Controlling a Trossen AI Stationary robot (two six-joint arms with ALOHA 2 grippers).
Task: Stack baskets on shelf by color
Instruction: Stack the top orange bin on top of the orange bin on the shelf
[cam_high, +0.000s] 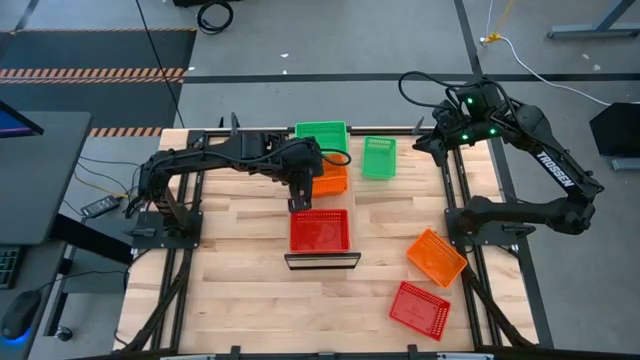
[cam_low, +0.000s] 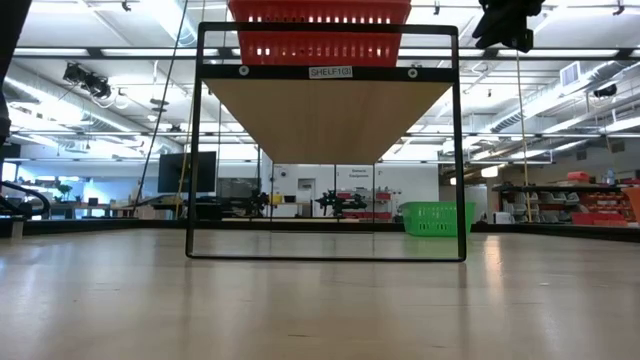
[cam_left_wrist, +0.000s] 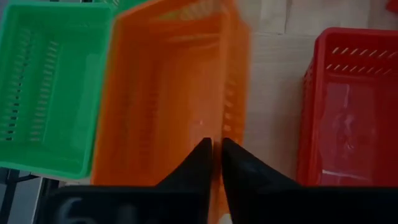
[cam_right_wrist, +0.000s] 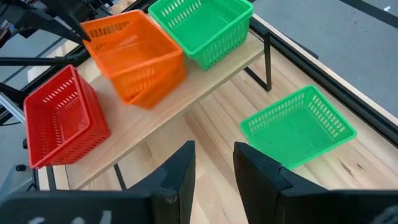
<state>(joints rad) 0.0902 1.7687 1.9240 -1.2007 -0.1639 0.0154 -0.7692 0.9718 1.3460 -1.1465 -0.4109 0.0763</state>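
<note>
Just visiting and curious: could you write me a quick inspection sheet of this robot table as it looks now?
Surface: pale wood table.
Job's things: on the shelf, red basket, orange basket, green basket; loose on the table, green, orange, red.
Clutter: nothing seen.
Grippers: left gripper pinching the orange basket's wall; right gripper open, empty.
Cables: black cable on the floor.
Surroundings: large workshop hall.

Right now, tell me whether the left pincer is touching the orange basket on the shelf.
Touching. Left wrist view: left pincer pinches the orange basket's wall between its fingers.
</note>
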